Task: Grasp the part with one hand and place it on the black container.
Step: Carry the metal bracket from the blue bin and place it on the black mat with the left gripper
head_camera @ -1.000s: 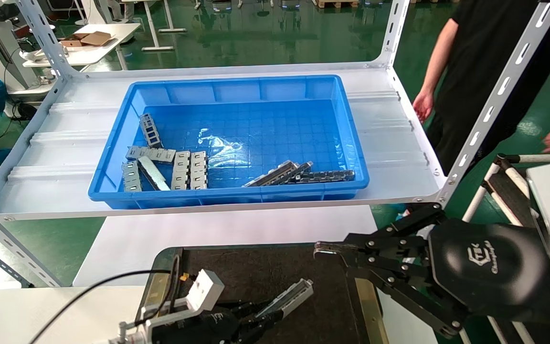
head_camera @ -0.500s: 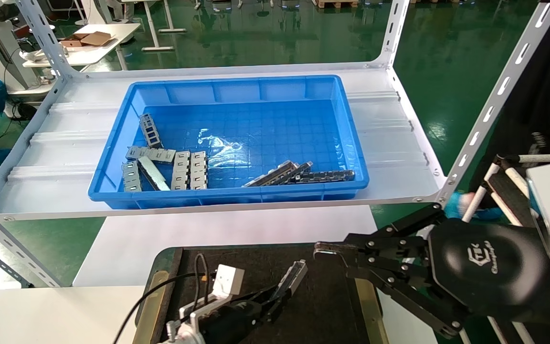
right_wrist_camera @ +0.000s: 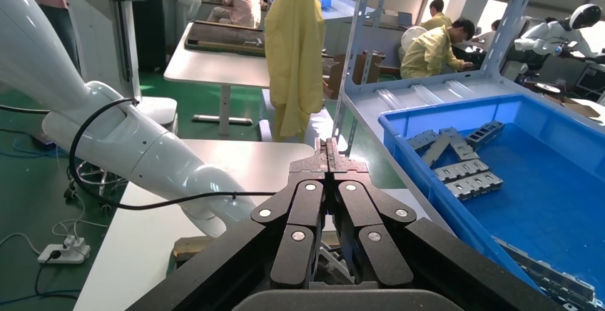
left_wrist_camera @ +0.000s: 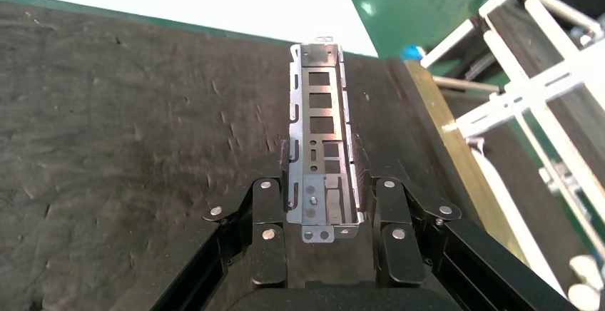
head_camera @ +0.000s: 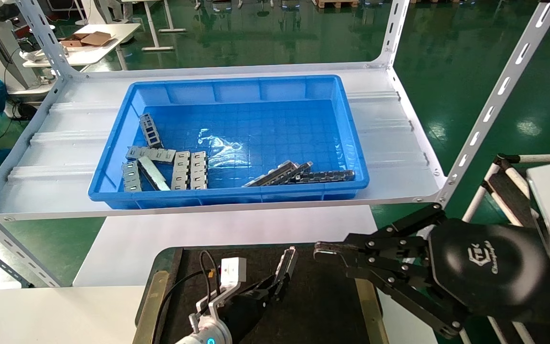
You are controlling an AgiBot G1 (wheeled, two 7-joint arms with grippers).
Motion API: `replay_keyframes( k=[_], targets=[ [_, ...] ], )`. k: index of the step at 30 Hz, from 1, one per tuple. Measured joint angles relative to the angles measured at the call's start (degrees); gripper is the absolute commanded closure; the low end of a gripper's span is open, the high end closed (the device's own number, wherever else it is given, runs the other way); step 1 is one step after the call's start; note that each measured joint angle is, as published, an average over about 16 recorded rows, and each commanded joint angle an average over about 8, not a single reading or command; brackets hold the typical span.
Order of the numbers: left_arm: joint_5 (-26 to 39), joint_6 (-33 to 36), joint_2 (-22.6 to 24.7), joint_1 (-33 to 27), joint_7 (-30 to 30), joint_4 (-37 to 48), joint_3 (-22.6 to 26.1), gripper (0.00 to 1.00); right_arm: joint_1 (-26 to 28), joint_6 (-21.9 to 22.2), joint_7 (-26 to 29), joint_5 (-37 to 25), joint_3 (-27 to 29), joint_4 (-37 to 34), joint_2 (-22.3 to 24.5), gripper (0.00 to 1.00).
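My left gripper (head_camera: pixel 275 285) is shut on the part (head_camera: pixel 287 263), a long silver-grey metal bar with rectangular cutouts. It holds the bar just above the black container (head_camera: pixel 322 306), a felt-like tray with brass-coloured strips along its sides. In the left wrist view the part (left_wrist_camera: pixel 319 133) sticks out forward between the fingers (left_wrist_camera: pixel 268 204), over the container's rough surface (left_wrist_camera: pixel 128 133). My right gripper (head_camera: pixel 322 249) is shut and empty, parked at the tray's right side; it also shows in the right wrist view (right_wrist_camera: pixel 329 148).
A blue plastic bin (head_camera: pixel 112 157) stands on the white shelf (head_camera: pixel 55 157) and holds several short grey slotted blocks (head_camera: pixel 189 170) and long bars (head_camera: pixel 280 173). Perforated shelf posts (head_camera: pixel 490 105) rise at the right. A white table (head_camera: pixel 237 224) lies under the tray.
My left gripper has carried the part forward and to the right over the black container, and the bar has turned more upright. The person at the right has left the view. The right arm has not moved.
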Motion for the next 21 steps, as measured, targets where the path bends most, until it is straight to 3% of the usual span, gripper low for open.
replay_keyframes(
  k=[17,19,21],
  targets=[
    [-6.32,-11.03,1.13,-2.88,-9.18,2.22,11.46,1.0,0.01,0.01,-0.01,0.02,-0.02,0.0,0.01,1.0],
    [-7.29,-12.07,1.14,-3.32,-10.12,2.46,13.16,0.87,0.01,0.01,-0.01,0.02,-0.03,0.0,0.01,0.95],
    [-8.27,-13.04,1.14,-3.76,-10.98,2.65,14.82,0.62,0.01,0.01,-0.01,0.02,-0.03,0.0,0.01,0.77]
  ],
)
